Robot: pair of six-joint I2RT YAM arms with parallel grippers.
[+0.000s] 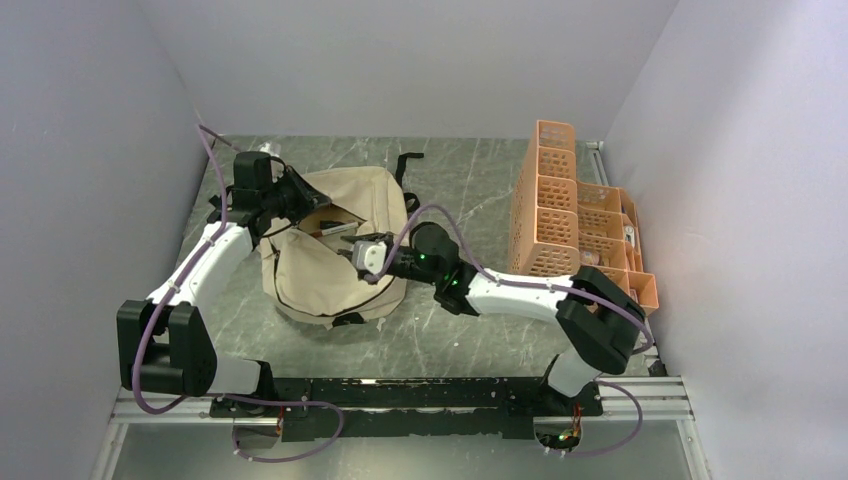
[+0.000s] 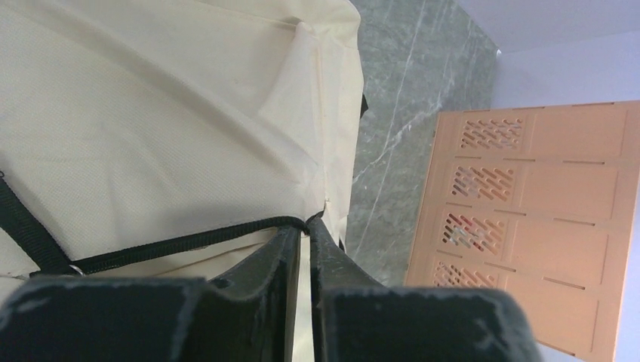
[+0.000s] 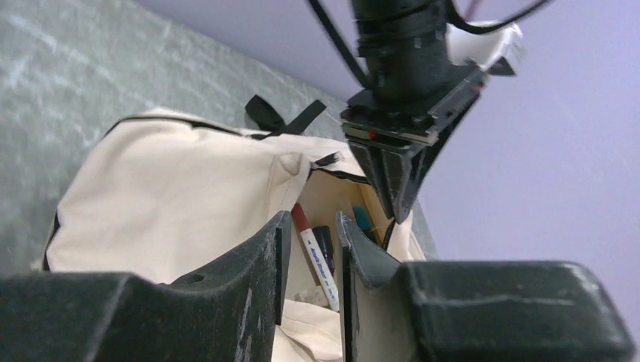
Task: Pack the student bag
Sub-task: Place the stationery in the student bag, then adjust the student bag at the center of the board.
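Inside open student bag: markers, ends hidden. Left fingers pinching its rim. Right fingers slightly apart, grip unclear.

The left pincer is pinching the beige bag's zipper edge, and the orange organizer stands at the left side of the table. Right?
No. The orange organizer stands at the right side of the table, as the top external view shows. The rest holds: the left pincer is pinching the zipper edge of the student bag.
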